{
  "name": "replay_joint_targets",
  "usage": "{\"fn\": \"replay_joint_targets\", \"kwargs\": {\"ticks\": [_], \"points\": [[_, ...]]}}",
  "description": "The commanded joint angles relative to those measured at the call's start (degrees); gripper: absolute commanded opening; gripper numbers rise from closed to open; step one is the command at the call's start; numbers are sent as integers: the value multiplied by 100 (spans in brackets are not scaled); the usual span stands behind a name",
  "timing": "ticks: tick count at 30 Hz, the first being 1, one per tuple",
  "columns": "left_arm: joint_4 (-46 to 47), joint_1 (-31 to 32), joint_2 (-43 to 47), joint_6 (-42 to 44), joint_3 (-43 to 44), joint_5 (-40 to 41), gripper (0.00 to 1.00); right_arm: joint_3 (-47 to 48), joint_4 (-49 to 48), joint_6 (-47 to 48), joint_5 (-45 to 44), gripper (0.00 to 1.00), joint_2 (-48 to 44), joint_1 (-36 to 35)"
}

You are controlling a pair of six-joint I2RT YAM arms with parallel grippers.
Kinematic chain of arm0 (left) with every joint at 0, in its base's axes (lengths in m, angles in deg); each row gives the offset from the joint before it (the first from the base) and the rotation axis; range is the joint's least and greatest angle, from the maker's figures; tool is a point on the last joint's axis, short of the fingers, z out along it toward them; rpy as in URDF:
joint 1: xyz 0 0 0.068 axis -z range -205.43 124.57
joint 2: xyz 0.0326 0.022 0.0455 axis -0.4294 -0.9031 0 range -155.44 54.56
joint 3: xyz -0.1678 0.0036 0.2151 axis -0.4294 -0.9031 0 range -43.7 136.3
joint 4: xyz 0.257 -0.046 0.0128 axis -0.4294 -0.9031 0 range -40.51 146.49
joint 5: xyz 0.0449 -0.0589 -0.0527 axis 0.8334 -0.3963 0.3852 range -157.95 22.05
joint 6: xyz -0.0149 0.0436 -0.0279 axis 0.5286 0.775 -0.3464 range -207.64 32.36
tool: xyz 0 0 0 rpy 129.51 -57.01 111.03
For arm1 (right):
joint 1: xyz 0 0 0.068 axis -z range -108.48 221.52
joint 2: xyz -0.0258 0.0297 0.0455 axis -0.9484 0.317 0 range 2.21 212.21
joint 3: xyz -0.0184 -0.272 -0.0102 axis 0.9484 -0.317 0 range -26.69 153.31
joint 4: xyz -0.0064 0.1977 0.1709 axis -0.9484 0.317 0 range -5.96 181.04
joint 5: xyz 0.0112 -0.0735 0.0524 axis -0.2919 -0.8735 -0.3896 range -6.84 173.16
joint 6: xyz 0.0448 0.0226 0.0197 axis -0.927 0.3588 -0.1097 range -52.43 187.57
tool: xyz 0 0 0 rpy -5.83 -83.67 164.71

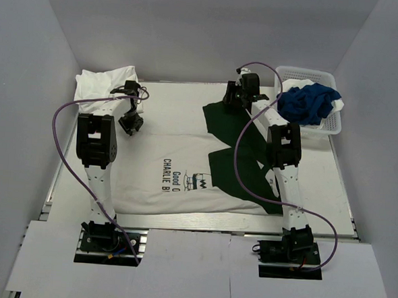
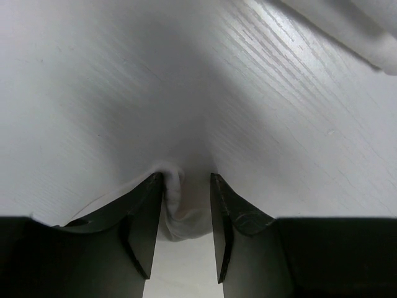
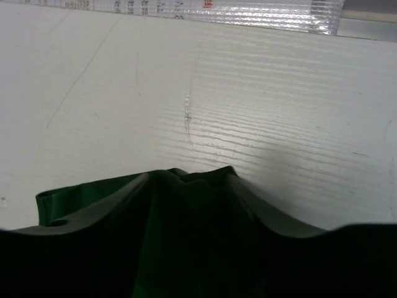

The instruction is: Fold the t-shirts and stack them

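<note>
— Where do our shirts lie?
— The printed white t-shirt (image 1: 165,154) is spread across the middle of the bench. The dark green t-shirt (image 1: 235,165) lies over its right half.
— And our grippers?
— Our left gripper (image 2: 186,180), toward the far left corner, has its jaws partly open, closing on a fold of white cloth. Our right gripper (image 1: 234,100), by the far edge, is closing on the green hem. The royal blue t-shirt (image 1: 310,105) sits in the basket (image 1: 328,79) at the far right corner.
</note>
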Motion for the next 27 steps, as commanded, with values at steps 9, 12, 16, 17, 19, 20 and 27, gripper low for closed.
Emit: {"fn": "replay_joint_targets", "kwargs": {"ticks": [9,12,16,17,19,20,27], "points": [[-322,-17,55,24,135,192,14,-659,616,170,-626,0,-794,-149],[-453,45,212,24,188,446,1,-1527,44,626,-634,0,-1622,-245],[-472,106,598,24,-74,676,0,-3049,-721,1067,-1161,0,-2817,-412],[-419,106,696,24,-163,676,0,-3879,-1244,1076,-1214,0,-3289,-447],[-366,159,880,-29,-452,807,0,-4359,-1485,1085,-1355,0,-4081,-491],[-296,159,1064,-29,-523,808,0,-4805,-1687,1076,-1364,0,-4241,-526],[91,431,1812,165,-1402,877,0,-6555,-1619,1419,-1864,0,-5927,-807]]}}
